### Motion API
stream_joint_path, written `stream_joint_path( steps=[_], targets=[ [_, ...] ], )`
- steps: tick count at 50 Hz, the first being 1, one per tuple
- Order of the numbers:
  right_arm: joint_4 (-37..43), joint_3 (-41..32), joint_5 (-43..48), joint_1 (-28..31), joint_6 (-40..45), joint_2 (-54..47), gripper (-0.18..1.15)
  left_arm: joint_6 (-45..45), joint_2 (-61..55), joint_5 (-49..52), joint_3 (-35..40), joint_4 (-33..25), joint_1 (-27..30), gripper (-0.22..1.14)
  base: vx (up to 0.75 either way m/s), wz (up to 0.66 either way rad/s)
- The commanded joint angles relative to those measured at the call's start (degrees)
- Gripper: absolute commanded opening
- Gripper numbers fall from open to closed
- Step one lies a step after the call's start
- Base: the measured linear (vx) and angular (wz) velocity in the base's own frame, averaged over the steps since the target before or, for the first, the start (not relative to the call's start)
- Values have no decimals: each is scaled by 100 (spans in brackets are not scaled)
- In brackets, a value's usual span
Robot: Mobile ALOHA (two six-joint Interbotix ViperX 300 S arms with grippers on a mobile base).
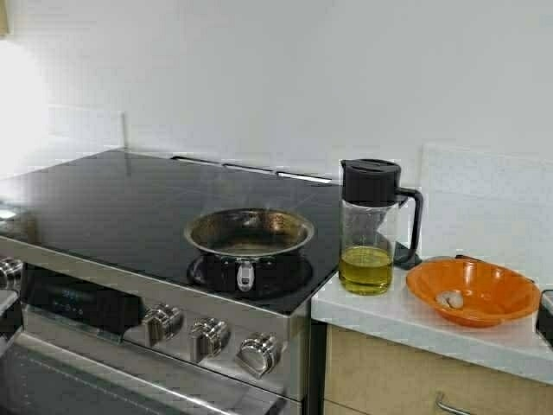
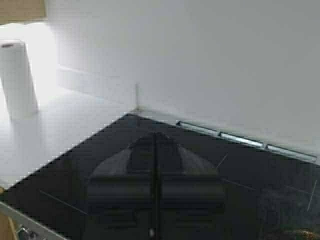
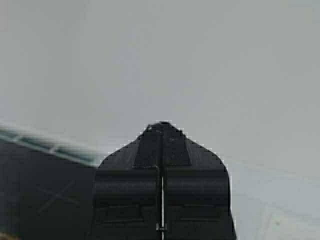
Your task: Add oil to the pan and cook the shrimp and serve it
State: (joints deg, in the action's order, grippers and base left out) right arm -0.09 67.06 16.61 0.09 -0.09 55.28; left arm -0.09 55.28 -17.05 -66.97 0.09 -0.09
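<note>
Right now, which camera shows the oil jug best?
The high view: the oil jug stands whole on the white counter between the pan and the orange bowl, oil visible at its bottom. Neither wrist view shows it; each shows its own shut gripper.

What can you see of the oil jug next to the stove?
The jug is tall and clear, glass or plastic, with a black lid and a black side handle. It stands upright on the white counter, between the stove and the orange bowl. Yellow oil fills roughly its bottom third. Nothing grips it.
</note>
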Motion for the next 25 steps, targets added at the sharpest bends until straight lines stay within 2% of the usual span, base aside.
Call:
stream_joint_path(
  steps=[1,4,9,12,14,20,25],
  targets=[
    [26,-53,-26,413,79,-132,7,9,-35,18,-9,158,-79,-1,0,0],
    [26,-149,-132,905,185,-325,25,0,-26,18,0,220,-79,8,0,0],
    [35,-413,-237,1775,272,-896,72,-26,-35,18,-18,229,-79,4,0,0],
    [97,-527,-220,1986,272,-1292,99,-35,-26,18,-62,220,-79,2,0,0],
    [158,-571,-193,1986,272,-1556,109,-35,-26,18,-70,229,-79,2,0,0],
    [536,-422,-70,1995,264,-2118,102,-44,0,18,-123,220,-79,3,0,0],
    [1011,-114,70,2057,264,-2496,102,-88,35,18,-158,220,-79,3,0,0]
  ],
)
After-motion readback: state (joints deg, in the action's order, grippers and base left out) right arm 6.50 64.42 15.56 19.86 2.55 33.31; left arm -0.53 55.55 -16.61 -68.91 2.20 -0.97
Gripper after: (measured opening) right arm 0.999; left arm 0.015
